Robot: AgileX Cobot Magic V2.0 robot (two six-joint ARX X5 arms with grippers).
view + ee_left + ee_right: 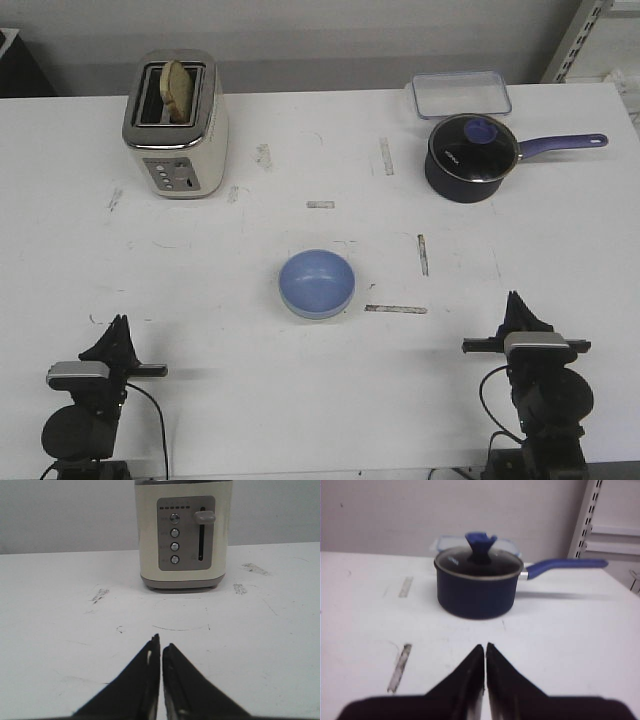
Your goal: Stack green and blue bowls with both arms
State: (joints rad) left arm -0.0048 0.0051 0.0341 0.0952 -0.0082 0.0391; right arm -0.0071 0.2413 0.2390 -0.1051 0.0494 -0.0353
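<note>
Front view: blue bowl alone at mid-table

Sitting upright at the table's centre, the blue bowl lies well apart from both arms. No green rim can be made out. Left gripper and right gripper are above the table near the front edge, each clenched with tips together, grasping nothing. Toaster and pot stand farther back.

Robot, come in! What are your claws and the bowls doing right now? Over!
Left gripper shut, empty. Right gripper shut, empty. Blue bowl mid-table, untouched; green bowl not seen. Nothing blocking.
</note>
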